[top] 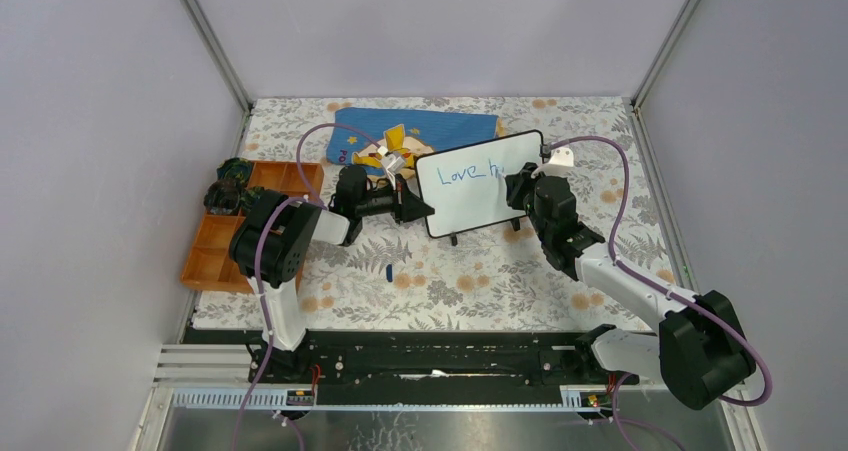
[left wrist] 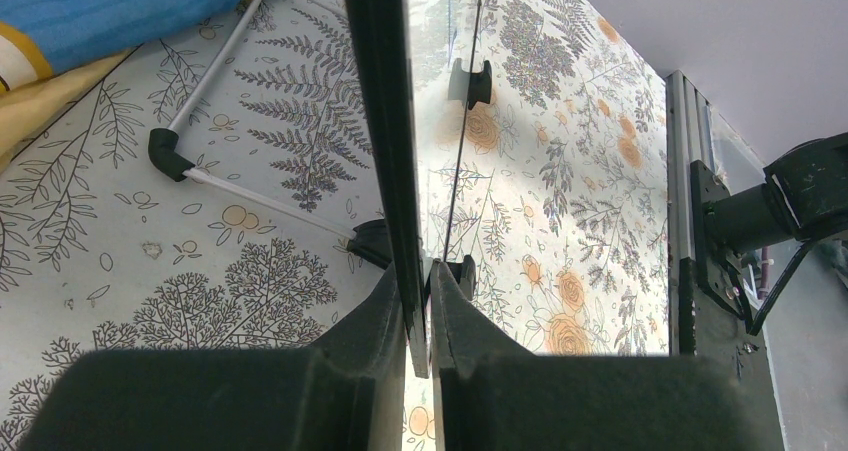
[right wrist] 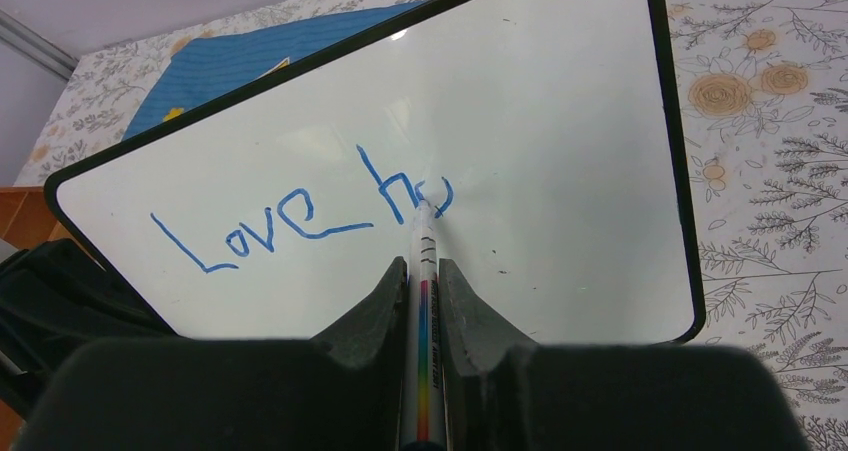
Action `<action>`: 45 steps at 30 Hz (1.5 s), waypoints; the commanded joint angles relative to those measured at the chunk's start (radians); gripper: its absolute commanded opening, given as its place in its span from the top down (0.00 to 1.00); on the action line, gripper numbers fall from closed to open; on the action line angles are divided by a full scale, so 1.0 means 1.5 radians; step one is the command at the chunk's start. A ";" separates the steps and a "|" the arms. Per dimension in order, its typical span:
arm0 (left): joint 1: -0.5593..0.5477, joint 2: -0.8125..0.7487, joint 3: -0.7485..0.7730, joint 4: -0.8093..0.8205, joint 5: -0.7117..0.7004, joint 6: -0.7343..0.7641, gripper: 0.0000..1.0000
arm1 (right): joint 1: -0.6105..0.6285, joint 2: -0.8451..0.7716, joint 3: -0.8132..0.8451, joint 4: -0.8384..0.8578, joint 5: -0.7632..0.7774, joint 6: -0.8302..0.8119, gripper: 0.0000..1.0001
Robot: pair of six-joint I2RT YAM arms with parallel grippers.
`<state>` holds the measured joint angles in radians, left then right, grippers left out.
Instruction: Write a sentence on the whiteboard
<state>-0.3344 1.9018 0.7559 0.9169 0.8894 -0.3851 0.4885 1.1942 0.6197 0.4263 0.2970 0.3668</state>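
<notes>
From above, the right tool [top: 510,184] is covering the end of the thin blue handwriting [top: 458,174] on the glossy black-rimmed white whiteboard [top: 470,208]; its wrist view is cropping the slim white marker's [right wrist: 423,301] rear.

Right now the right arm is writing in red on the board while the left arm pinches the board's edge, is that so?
Not quite: the writing is blue, not red, as the right wrist view shows. The rest holds: the right gripper holds a marker against the board, and the left gripper pinches the board's edge.

White arms [top: 630,283], black joints — purple cables [top: 624,176]; black jaws.
</notes>
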 commanded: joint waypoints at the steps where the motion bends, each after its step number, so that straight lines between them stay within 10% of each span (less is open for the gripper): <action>1: -0.019 0.018 -0.017 -0.112 -0.022 0.053 1.00 | -0.005 0.008 0.005 -0.021 0.023 -0.003 1.00; 45: -0.023 0.020 -0.017 -0.119 -0.026 0.061 1.00 | -0.005 -0.055 -0.003 0.025 0.112 0.004 1.00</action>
<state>-0.3408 1.8946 0.7559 0.9054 0.8829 -0.3706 0.4885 1.1233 0.6006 0.3805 0.4145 0.3672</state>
